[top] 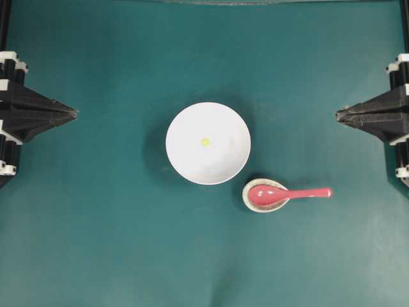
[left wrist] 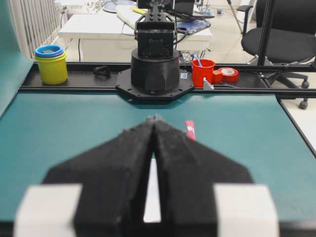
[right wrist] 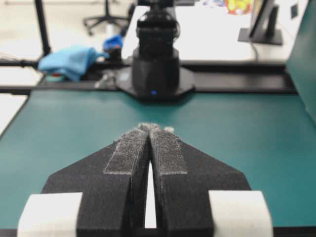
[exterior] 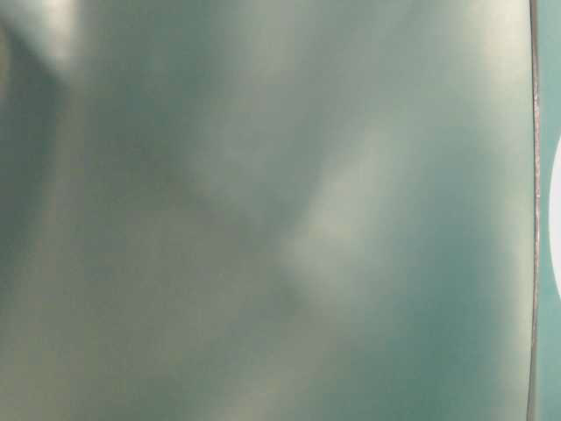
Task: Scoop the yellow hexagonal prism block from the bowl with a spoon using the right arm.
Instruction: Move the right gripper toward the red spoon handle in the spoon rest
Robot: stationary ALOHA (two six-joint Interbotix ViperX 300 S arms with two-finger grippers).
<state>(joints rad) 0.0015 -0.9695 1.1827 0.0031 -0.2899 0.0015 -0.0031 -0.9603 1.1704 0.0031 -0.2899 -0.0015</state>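
R tool (right wrist: 149, 129) sits parked at the right edge of the green table (top: 115, 249), jaws pinched together w/ nothing between them; L tool (left wrist: 154, 120) mirrors it at the left edge, likewise closed and empty. Nearest thing to the R tool is the spoon (top: 289, 194): pink-red, scoop resting in a small speckled spoon rest (top: 254, 203), handle lying flat and pointing out toward the R arm's side. Just beyond it, up-left, rim almost touching the rest, is the white bowl (top: 185, 160), and near its centre the yellow hexagonal prism block (top: 205, 142), tiny vs the scoop. Table-level view is a blur, no use. Step in hand, as I read it: fetch the spoon; nothing begun yet. To do it well: spread the jaws before descending, come in over the free end of the handle, well clear of the rest, and close across the handle's narrow width so the scoop stays level and facing up. Handle looks glossy and lies low on the table, so a shallow or off-centre pinch could let it swivel; grip firm and lift straight up before moving sideways, else the rest may get dragged into the bowl. For the scoop itself, approach the block low along the bowl's floor; a block that small would prob skate ahead of the lip, so push it toward the bowl's wall.
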